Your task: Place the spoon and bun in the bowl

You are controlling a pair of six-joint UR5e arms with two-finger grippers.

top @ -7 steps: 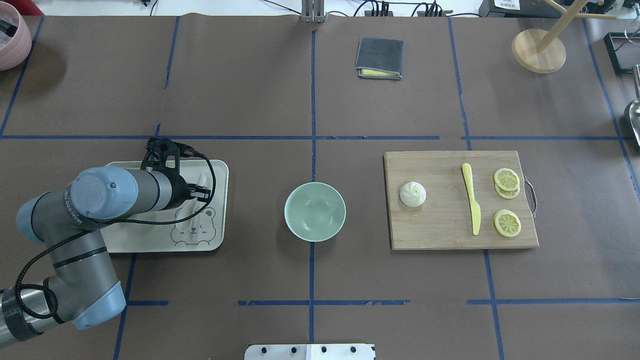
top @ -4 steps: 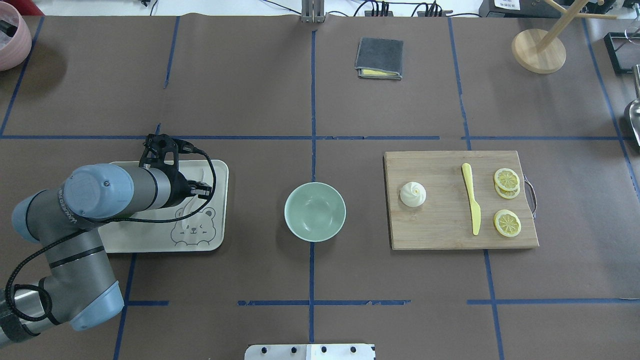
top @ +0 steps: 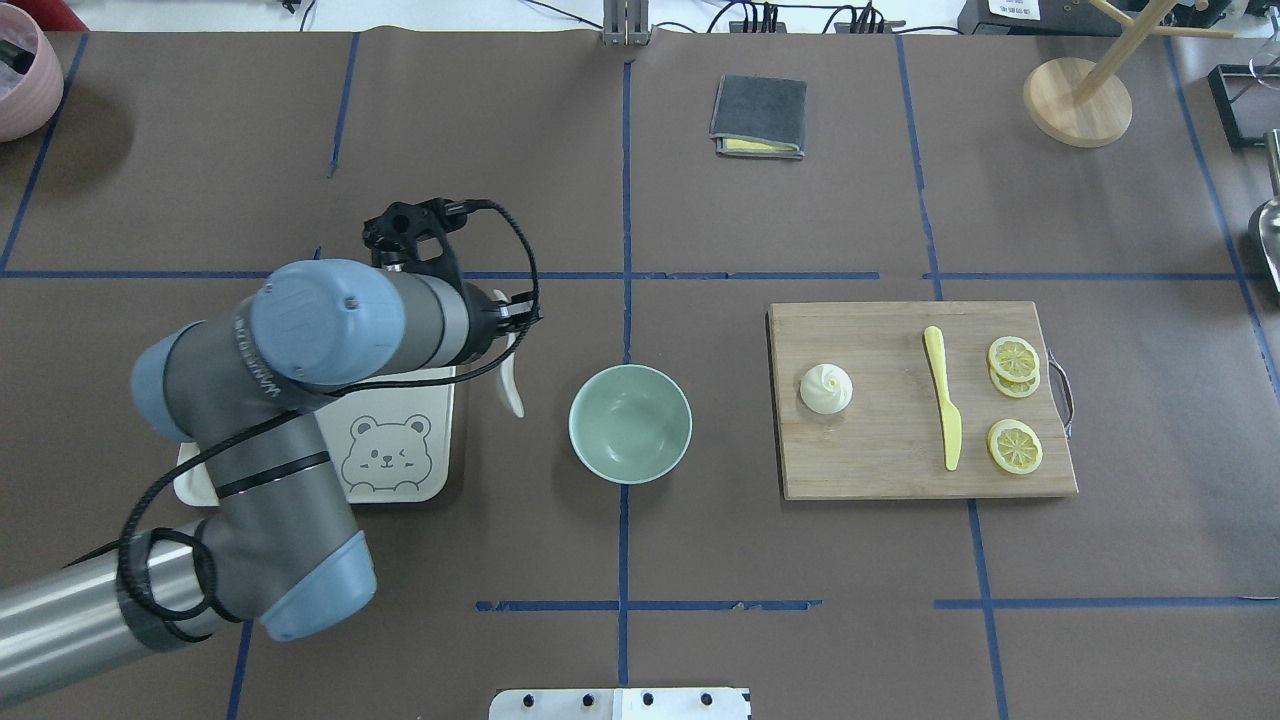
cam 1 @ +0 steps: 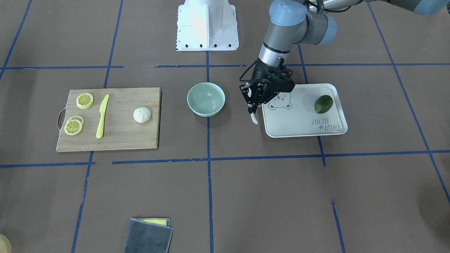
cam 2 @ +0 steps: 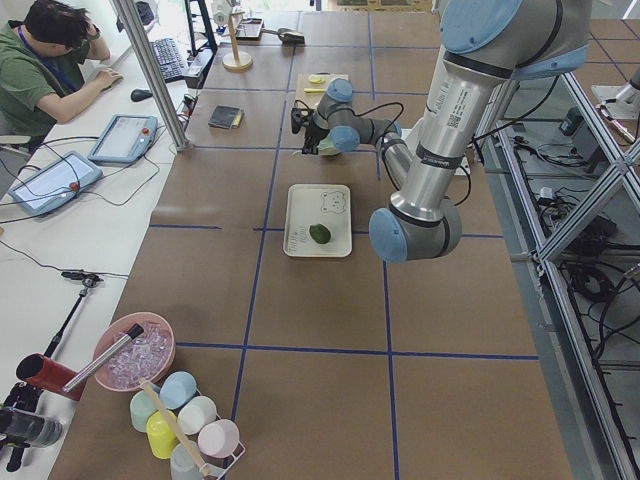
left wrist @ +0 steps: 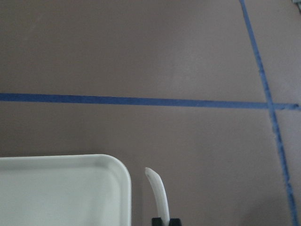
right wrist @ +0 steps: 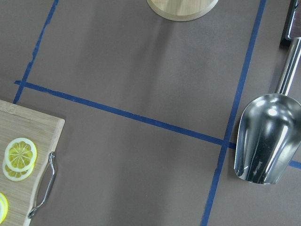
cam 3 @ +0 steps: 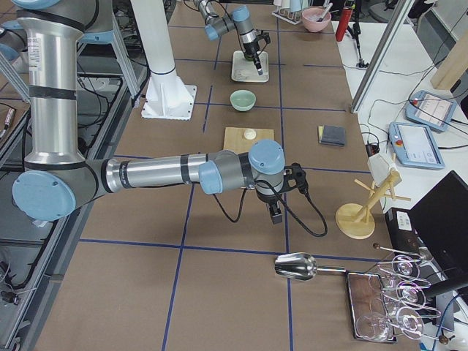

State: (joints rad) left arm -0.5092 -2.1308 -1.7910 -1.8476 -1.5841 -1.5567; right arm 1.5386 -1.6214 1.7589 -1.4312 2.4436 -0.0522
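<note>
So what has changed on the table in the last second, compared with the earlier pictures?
The left gripper, shut on the spoon, lifted it off the tray and carried it toward the bowl; it now hangs between them. The bun and bowl stayed put.

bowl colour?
The bowl is plain pale mint green; the overhead exterior view shows it best.
</note>
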